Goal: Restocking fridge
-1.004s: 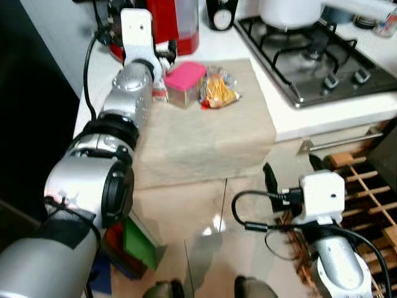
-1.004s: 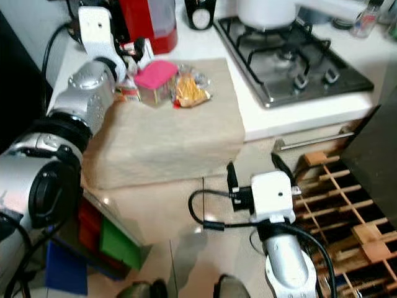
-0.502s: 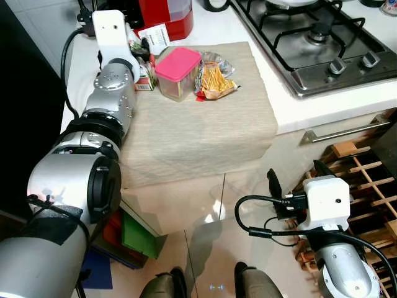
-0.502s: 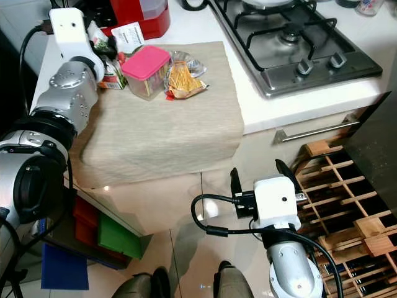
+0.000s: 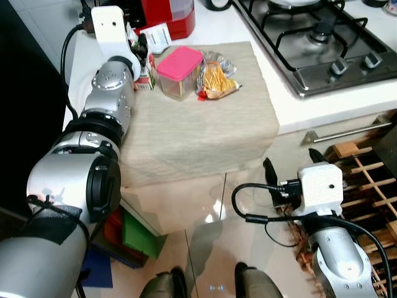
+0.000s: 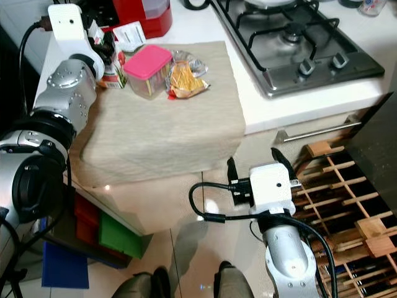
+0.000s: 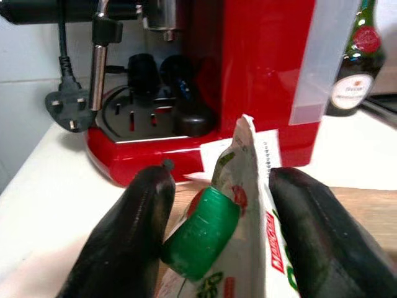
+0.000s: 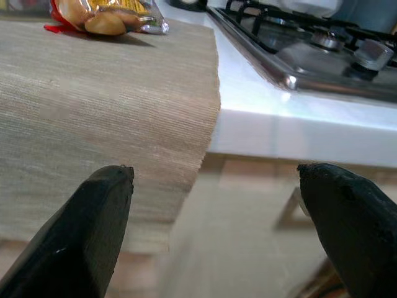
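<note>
The left gripper (image 7: 217, 242) is pinching a green-capped carton (image 7: 239, 233) between its fingers at the back of the counter (image 5: 298, 115), just before a red coffee machine (image 7: 248, 81). A pink-lidded container (image 5: 180, 71) is sitting beside it on a beige cloth (image 5: 198, 130). The right gripper (image 8: 217, 230) is hanging spread wide below the counter's edge.

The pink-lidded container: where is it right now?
The pink-lidded container sits at the far end of the beige cloth on the counter, between the carton in the left gripper and a snack bag.

left pincer (image 7: 217, 248) clamped, right pincer (image 8: 236, 205) agape
</note>
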You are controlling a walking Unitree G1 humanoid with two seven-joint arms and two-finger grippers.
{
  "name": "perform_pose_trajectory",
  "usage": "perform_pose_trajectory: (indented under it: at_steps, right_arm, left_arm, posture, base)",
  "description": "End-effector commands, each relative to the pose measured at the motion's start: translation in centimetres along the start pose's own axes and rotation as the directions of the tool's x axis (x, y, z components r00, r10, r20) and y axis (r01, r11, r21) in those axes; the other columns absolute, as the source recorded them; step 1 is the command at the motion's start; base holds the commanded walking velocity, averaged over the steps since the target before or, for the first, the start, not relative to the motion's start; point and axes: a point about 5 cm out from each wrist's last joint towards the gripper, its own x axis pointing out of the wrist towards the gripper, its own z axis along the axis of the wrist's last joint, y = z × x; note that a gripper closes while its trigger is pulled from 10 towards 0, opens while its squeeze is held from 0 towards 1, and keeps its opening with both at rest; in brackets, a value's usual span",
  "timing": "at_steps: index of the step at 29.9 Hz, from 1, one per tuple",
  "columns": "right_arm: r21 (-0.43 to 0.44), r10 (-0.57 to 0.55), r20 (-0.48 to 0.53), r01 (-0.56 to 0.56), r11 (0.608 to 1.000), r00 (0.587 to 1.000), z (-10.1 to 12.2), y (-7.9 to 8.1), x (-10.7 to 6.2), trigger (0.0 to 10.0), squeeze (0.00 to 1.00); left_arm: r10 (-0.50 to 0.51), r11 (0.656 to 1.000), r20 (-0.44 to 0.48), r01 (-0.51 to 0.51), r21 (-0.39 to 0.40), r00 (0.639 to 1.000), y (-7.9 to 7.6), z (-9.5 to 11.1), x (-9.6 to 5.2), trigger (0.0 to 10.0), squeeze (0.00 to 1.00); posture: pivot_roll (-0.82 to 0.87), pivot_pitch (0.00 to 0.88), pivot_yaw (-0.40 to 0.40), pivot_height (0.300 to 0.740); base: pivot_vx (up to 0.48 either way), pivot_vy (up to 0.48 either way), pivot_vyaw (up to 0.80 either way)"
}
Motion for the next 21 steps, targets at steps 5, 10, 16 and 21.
perform_pose_trajectory:
  at_steps: [5,10,16,21]
  right_arm:
    - [0.027,-0.009,0.032,0.009,1.000,0.999,-0.3,0.0,1.9,10.0,0.00]
    - [0.028,0.002,0.074,-0.004,1.000,0.997,0.0,0.3,3.4,10.0,0.00]
    - [0.016,-0.012,0.144,0.010,1.000,0.990,0.7,0.1,5.5,10.0,0.00]
    - [0.013,-0.052,0.205,0.050,0.999,0.977,1.6,-0.9,7.3,10.0,0.00]
  left_arm:
    - [-0.047,0.999,0.042,0.048,-0.020,0.998,-0.3,0.8,0.1,0.0,0.00]
    - [-0.076,0.995,0.122,0.084,-0.060,0.990,-0.6,2.7,0.3,0.0,0.00]
    - [-0.122,0.985,0.269,0.149,-0.084,0.955,-0.5,5.6,0.2,0.0,0.00]
    - [-0.204,0.975,0.392,0.221,0.002,0.897,-0.3,7.2,-0.8,0.0,0.00]
  posture:
    - [-0.20,0.049,0.123,0.740]
    - [-0.19,0.009,0.121,0.740]
    - [-0.17,0.000,0.131,0.740]
    - [-0.12,0.000,0.116,0.740]
  base:
    - [0.000,0.000,0.00]
    - [0.000,0.000,0.00]
    - [0.000,0.000,0.00]
    - [0.000,0.000,0.00]
